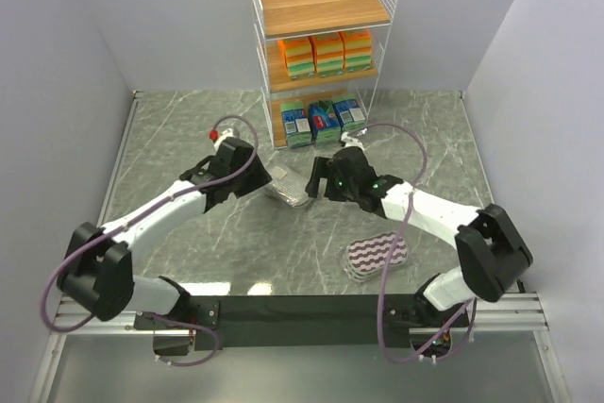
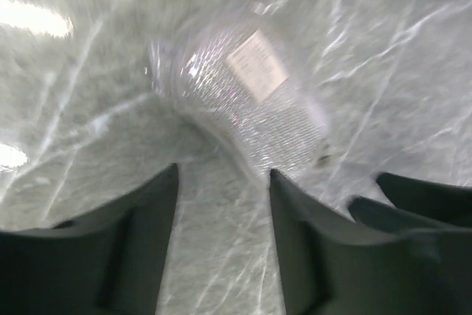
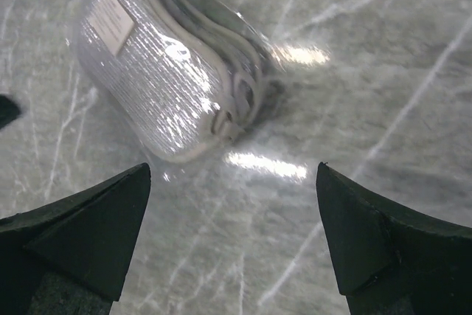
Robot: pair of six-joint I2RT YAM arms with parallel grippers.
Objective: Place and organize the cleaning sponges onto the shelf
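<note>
Hovering w/ left fingers [image 2: 125,256] and right fingers [image 3: 81,234] spread, empty; silvery-grey pack [image 1: 286,191] is lying on worktop [image 1: 425,139] btwn them, near the shelf [image 1: 321,7]. Imo grab across its narrow width, slippery wrap.

The top external camera looks down from high at the near edge across the whole table [image 1: 189,120]. Both wrist cameras face down close over it, sharing the silvery-grey pack [image 2: 251,101].

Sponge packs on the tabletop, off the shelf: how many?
2. The silvery-grey pack lies mid-table; the purple-white striped pack lies nearer, beside the right arm. Arms could hide more.
</note>
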